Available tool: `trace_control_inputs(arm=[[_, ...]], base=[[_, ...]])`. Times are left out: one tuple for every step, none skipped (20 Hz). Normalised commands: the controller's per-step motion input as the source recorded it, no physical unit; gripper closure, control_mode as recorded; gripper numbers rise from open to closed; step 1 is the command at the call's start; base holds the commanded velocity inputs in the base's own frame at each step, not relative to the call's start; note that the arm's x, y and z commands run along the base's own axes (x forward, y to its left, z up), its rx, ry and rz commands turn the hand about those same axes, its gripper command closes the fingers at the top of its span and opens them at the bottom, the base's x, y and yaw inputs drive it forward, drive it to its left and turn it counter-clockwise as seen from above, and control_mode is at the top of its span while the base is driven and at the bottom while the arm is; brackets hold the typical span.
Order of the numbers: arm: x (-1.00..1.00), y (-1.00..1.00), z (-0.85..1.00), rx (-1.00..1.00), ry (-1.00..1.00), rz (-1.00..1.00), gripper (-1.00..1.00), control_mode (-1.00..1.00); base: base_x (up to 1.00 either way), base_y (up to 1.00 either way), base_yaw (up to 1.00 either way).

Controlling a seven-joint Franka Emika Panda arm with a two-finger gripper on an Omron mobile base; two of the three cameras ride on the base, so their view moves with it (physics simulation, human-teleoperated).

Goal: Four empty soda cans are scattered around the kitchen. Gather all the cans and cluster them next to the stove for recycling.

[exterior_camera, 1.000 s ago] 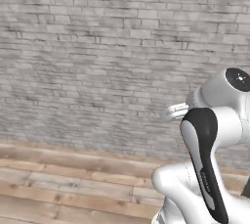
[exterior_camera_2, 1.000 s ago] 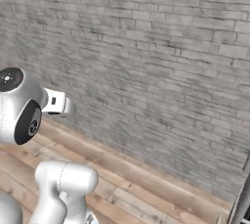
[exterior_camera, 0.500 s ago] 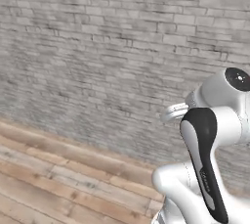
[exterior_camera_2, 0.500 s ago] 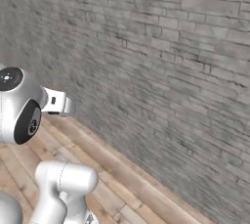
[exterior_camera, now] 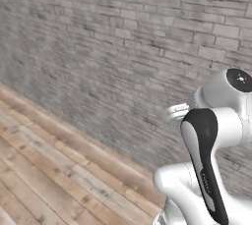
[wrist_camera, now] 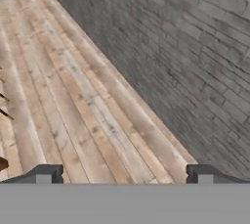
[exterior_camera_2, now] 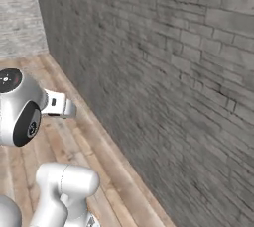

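Ahead of the base: a grey brick wall meeting a wood plank floor, nothing else. No cans or stove in frame, so where they sit can't be told from here; judged from that, the robot is between pickups, in transit or hunting for a can.

Arm is folded up tight over the base, elbow high, wrist tucked in. Reads as a travel pose: keeps the reach short so nothing clips the wall while driving.

Pincer is spread wide in the hand view, both dark tips far apart at the bottom edge with bare floor between them. Nothing held. Makes sense as a ready state for the next grab.

Hand camera looks down and forward along the floorboards toward the wall base. A few dark slivers at the left edge of that view, too small to identify.

Wall is near on the right side, runs diagonally off into a corner in the right base view. Risk if the base swings right: shoulder scraping brick.

Task progress: can't judge the count of gathered cans from these views.
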Motion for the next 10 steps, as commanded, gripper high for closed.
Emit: trace_control_inputs(arm=[[0.0, 0.0, 0.0, 0.0, 0.0, 0.0, -1.0, 1.0], [0.0, 0.0, 0.0, 0.0, 0.0, 0.0, -1.0, 1.0], [0.0, 0.0, 0.0, 0.0, 0.0, 0.0, -1.0, 1.0], [0.0, 0.0, 0.0, 0.0, 0.0, 0.0, -1.0, 1.0], [0.0, 0.0, 0.0, 0.0, 0.0, 0.0, -1.0, 1.0], [0.0, 0.0, 0.0, 0.0, 0.0, 0.0, -1.0, 1.0], [0.0, 0.0, 0.0, 0.0, 0.0, 0.0, -1.0, 1.0], [0.0, 0.0, 0.0, 0.0, 0.0, 0.0, -1.0, 1.0], [0.0, 0.0, 0.0, 0.0, 0.0, 0.0, -1.0, 1.0], [0.0, 0.0, 0.0, 0.0, 0.0, 0.0, -1.0, 1.0]], base=[[0.91, -0.56, 0.47], [0.93, -0.58, 0.47], [0.93, -0.54, 0.47], [0.96, -0.52, 0.48], [0.96, -0.5, 0.49], [0.96, -0.49, 0.49], [0.91, -0.44, 0.49], [0.94, -0.41, 0.49], [0.92, -0.34, 0.49], [0.91, -0.26, 0.51]])
